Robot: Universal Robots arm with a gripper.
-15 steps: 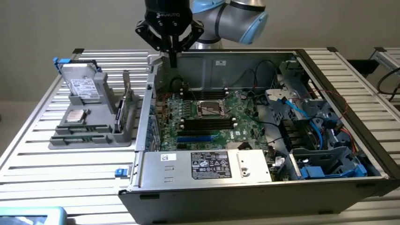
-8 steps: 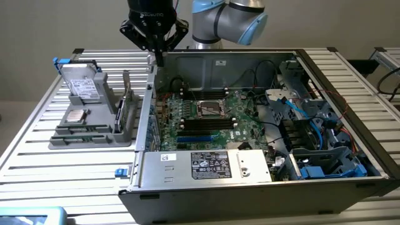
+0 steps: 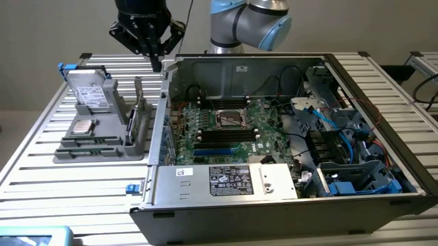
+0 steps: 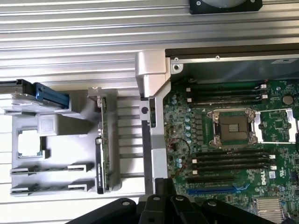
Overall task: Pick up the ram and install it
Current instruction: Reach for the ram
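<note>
- Currently the gripper [image 3: 157,64] hangs over the back corner of the computer case [image 3: 159,128], between the case and the grey holder [image 3: 68,156] on the desk [image 3: 68,195]. Its jaws are clenched together and carry nothing.
- The ram [image 3: 87,144] seems to be in a front groove of the holder, well apart from the gripper and not touched.
- Risk: the taller expansion card [image 3: 141,123] stands upright in the holder, nearer to the gripper than the ram. A descent aimed a little wrongly could meet this card instead.
- Risk: clenched jaws coming down on the thin stick would push on its edge, not grasp it.
- Risk: the case wall is just beside the holder, so a sideways move at low height could strike it.
- The long axis of the ram runs from the exterior view's left to its right, roughly along the memory slots [image 3: 226,136] of the board. Which end carries the notch I cannot tell, and a reversed stick would not seat.
</note>
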